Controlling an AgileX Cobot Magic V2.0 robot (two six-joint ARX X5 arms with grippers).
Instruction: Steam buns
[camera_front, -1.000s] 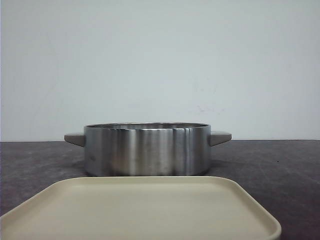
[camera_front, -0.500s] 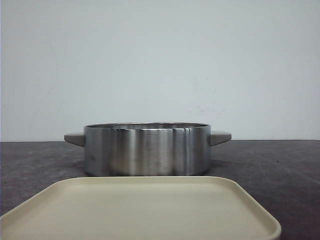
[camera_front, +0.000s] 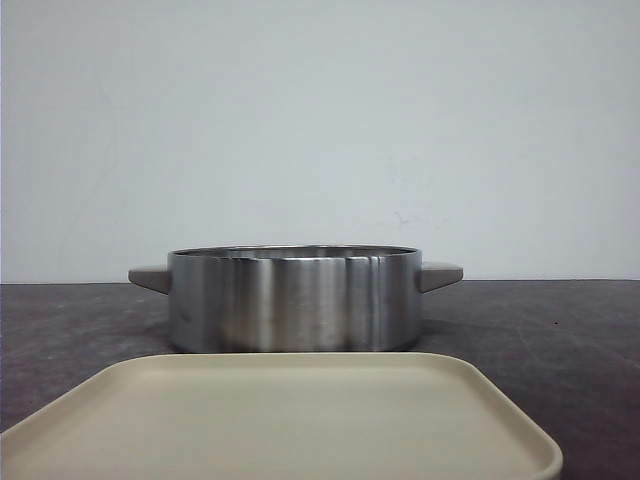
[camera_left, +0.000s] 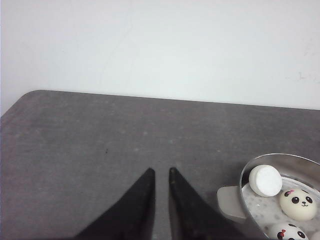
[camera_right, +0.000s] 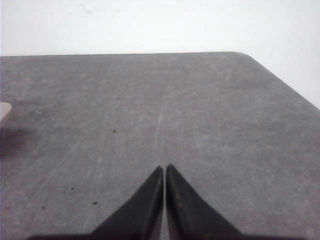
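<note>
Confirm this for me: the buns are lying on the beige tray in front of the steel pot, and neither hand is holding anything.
Not quite. The buns are inside the steel pot, as the left wrist view shows; the beige tray in front of it is bare in the front view. The rest stands: the left hand and the right hand hold nothing.
</note>
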